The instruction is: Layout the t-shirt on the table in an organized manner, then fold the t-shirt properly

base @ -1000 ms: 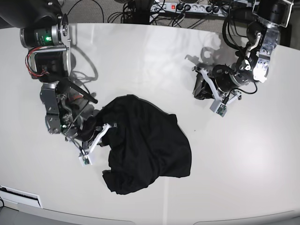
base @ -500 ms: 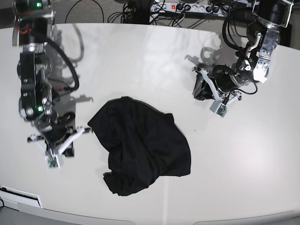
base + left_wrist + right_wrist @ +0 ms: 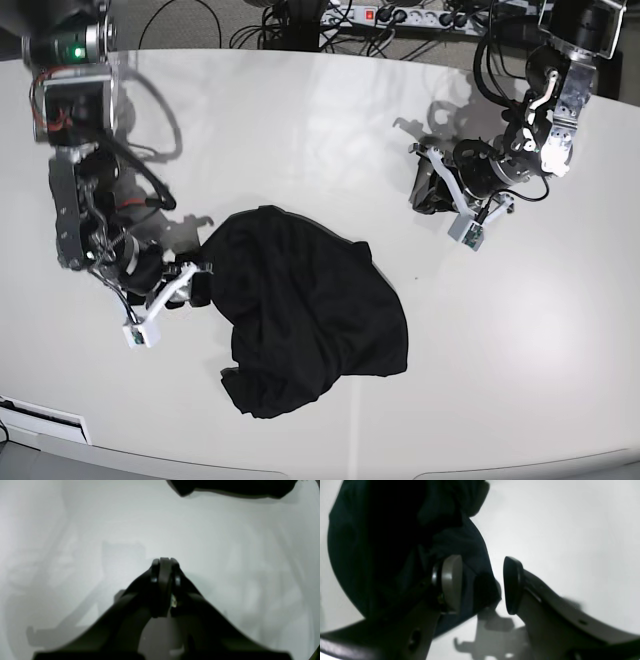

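The black t-shirt lies crumpled in a heap on the white table, a little toward the front. My right gripper is at the heap's left edge. In the right wrist view this right gripper is open, and a fold of the t-shirt reaches in between the fingers without being pinched. My left gripper rests low over bare table to the right of the heap. In the left wrist view the left gripper is shut on nothing, with the t-shirt only at the top edge.
A power strip and cables lie beyond the table's far edge. The rounded front edge runs close below the heap. A tiny dark speck sits on the table right of the shirt.
My right arm, which had swung away to the left of the shirt, has come back to its left edge with the jaws now open. The left arm has not moved.
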You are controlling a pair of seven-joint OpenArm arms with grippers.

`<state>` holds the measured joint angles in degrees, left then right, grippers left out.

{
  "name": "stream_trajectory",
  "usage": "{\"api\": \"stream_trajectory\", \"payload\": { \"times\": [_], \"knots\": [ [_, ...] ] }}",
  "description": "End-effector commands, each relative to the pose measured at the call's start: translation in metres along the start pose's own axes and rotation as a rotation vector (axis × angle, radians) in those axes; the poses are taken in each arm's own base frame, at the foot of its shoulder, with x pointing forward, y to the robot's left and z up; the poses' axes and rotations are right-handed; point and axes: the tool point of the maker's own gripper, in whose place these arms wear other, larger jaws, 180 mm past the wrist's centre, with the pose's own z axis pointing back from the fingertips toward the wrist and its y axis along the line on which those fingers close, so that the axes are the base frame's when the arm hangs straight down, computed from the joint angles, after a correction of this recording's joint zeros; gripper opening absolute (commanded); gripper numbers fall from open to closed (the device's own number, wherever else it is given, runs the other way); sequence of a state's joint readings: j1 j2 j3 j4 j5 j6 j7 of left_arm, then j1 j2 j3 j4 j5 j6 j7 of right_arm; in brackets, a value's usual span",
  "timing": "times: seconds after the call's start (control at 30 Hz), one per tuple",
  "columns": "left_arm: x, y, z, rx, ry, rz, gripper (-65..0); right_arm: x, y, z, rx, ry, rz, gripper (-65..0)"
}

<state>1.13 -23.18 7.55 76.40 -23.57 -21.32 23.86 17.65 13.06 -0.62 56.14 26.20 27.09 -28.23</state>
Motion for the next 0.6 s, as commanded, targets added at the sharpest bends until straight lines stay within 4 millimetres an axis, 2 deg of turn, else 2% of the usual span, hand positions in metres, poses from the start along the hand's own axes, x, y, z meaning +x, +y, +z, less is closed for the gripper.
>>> {"api": "stream_trajectory", "payload": {
  "times": [0.0,0.13,0.33,0.43,0.5,0.57],
  "knots": [
    [0.013,0.004,0.003,0.002,-0.041,-0.008,-65.0,0.026,-0.001,-0.004,0.017,-0.048,-0.012,-35.9],
    [0.010,0.003,0.003,0.000,-0.036,-0.004,-65.0,0.023,-0.001,-0.028,0.051,-0.009,-0.096,-35.9],
    [0.004,-0.001,0.004,-0.009,-0.025,0.000,-65.0,0.008,0.025,-0.050,0.084,0.026,-0.135,-35.9],
    [0.002,-0.001,0.004,-0.010,-0.021,0.001,-65.0,0.003,0.016,-0.057,-0.030,0.040,-0.090,-37.7],
    [0.001,-0.002,0.005,-0.011,-0.020,0.002,-65.0,0.007,0.008,-0.058,-0.087,0.013,-0.043,-47.1],
    [0.001,-0.002,0.005,-0.010,-0.019,0.002,-65.0,0.016,0.005,-0.056,-0.089,-0.018,-0.019,-62.6]
  ]
}}
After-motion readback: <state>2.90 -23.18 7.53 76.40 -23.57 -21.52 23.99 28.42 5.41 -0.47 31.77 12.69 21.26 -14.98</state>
